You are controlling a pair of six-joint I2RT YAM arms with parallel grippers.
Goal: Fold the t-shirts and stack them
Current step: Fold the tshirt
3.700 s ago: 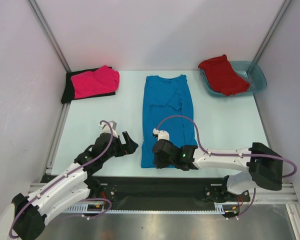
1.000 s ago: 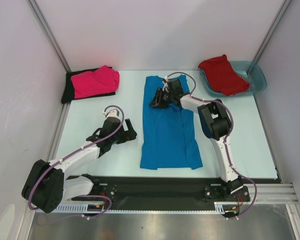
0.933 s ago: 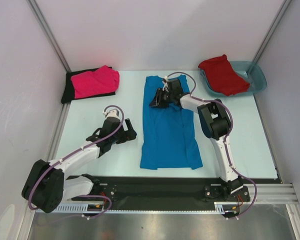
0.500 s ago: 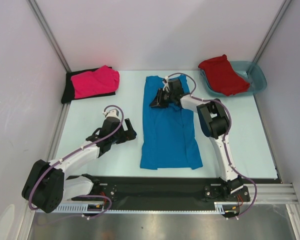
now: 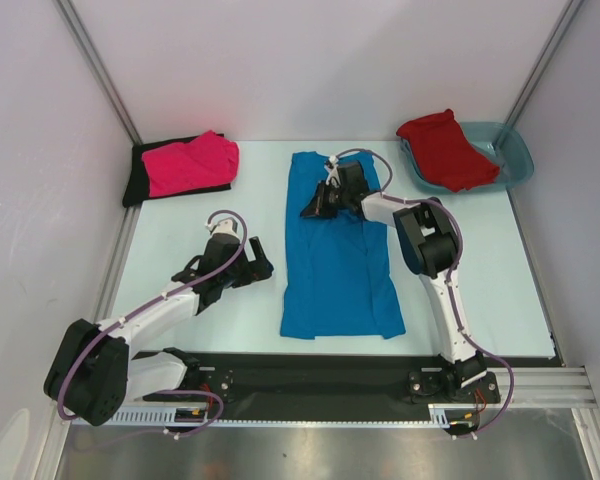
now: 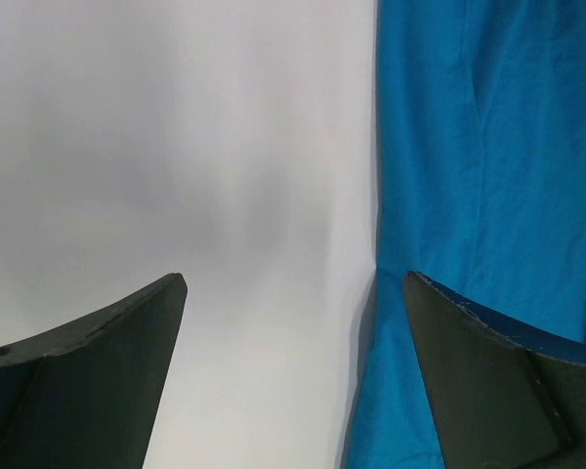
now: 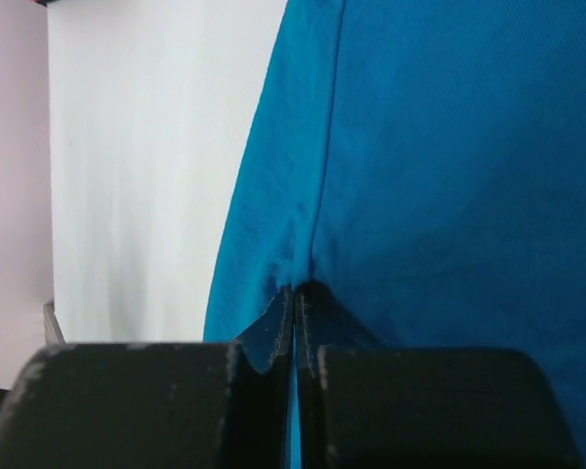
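The bright blue t-shirt (image 5: 337,255) lies flat along the middle of the table, folded narrow. My right gripper (image 5: 311,207) is stretched out over its upper left part and is shut on a pinch of the blue cloth (image 7: 295,283). My left gripper (image 5: 265,268) is open and empty, low over the table just left of the shirt's left edge (image 6: 469,195). The hot pink t-shirt (image 5: 190,163) lies folded on the black t-shirt (image 5: 138,180) at the back left. The red t-shirt (image 5: 445,148) is crumpled on the teal tub.
The translucent teal tub (image 5: 517,157) stands at the back right. White walls with metal frame posts close in the table on three sides. A black rail (image 5: 310,375) runs along the near edge by the arm bases.
Since 3.7 s ago the right arm has moved from the shirt's near hem to its upper left part, and the shirt's lower part now lies smoother and wider. Over the last second almost nothing has moved.
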